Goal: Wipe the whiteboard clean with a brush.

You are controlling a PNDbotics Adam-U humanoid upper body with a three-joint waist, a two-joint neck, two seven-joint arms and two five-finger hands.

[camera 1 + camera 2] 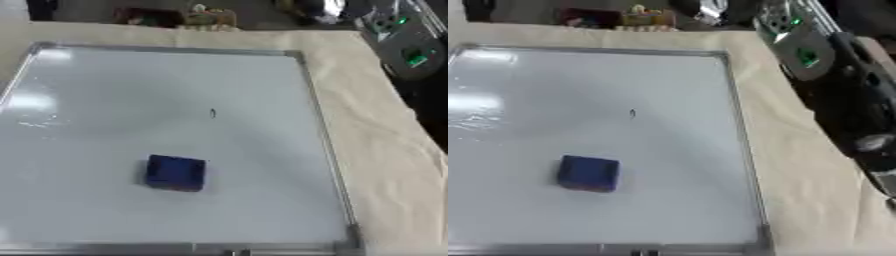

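Blue brush (pixel 176 172) lay flat on whiteboard (pixel 105 90), 1 small dark mark (pixel 213 113) above it. Right arm (pixel 850 100) at right edge; hand state can't tell.

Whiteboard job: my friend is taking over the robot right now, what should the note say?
Left hand: not in view. Right hand: partly seen at the top edge, the right arm shows beside the board.
The blue brush lies on the whiteboard, nobody holding it.
One small dark mark sits near the middle, above the brush. The rest looks clean.
Left to do: pick up the brush and wipe that mark.
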